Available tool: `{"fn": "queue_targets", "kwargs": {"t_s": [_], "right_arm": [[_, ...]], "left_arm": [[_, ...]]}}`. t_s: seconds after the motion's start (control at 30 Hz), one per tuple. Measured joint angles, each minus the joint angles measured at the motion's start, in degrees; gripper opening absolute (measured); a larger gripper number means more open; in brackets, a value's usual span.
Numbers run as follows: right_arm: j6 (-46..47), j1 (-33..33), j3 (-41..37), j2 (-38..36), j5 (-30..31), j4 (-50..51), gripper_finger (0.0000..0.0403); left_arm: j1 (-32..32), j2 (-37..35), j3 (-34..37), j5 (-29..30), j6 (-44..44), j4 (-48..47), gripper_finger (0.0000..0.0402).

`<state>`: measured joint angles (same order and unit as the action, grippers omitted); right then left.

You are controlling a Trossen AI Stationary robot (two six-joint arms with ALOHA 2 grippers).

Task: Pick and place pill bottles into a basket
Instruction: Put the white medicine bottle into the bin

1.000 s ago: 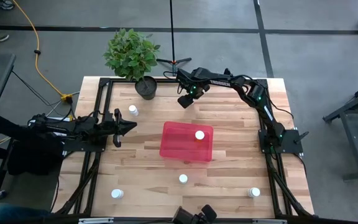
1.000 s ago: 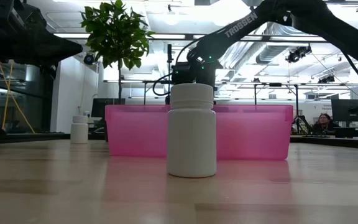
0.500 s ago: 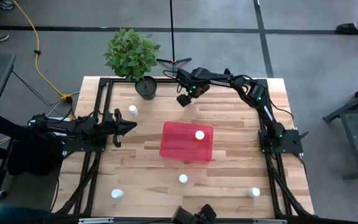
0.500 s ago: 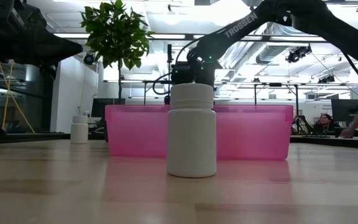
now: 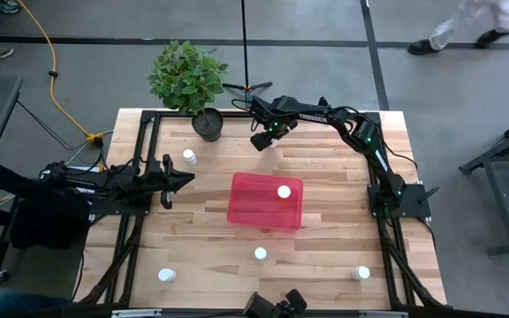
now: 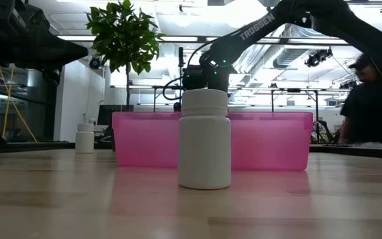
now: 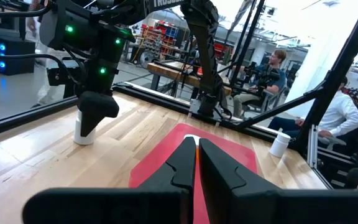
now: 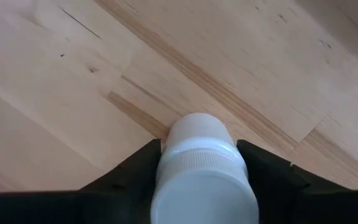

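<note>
Your right gripper (image 5: 268,141) is down over a pill bottle (image 8: 202,168) at the far edge of the table (image 5: 325,256), near the plant pot (image 5: 208,124).

In your right wrist view the bottle sits between the two fingers (image 8: 132,171), one at each side of its cap; you cannot tell whether they are pressing it. From your left wrist view it stands upright on the wood, long axis vertical, cap under the gripper. Your left gripper (image 5: 184,179) waits at the table's left with its jaws closed on nothing. One bottle (image 5: 284,192) stands cap-up in the basket (image 5: 246,208); four more stand upright on the table around it.
</note>
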<state>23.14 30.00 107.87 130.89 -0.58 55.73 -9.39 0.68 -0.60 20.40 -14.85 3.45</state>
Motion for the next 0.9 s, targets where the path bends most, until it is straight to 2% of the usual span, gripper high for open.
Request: {"fn": "queue_targets", "kwargs": {"t_s": [0.1,0.3,0.47,0.6,0.9], "right_arm": [[-0.07,0.0,0.0,-0.01,0.0,-0.28,0.0165],[-0.92,0.0,0.0,-0.02,-0.02,-0.27,0.0165],[-1.07,0.0,0.0,-0.02,-0.04,0.71,0.0181],[-1.38,0.0,0.0,-0.07,-0.56,1.41,0.0163],[-2.59,-0.02,0.02,-0.09,-2.84,3.31,0.0163]], "left_arm": [[0.0,0.01,0.0,0.0,0.0,0.02,0.0058],[0.0,0.01,0.0,0.0,0.0,0.02,0.0058],[0.0,-0.01,-0.02,0.0,0.0,0.01,0.0058],[0.0,-0.01,-0.02,0.0,0.0,-0.01,0.0058],[0.0,0.01,-0.01,0.0,0.0,0.02,0.0058]]}}
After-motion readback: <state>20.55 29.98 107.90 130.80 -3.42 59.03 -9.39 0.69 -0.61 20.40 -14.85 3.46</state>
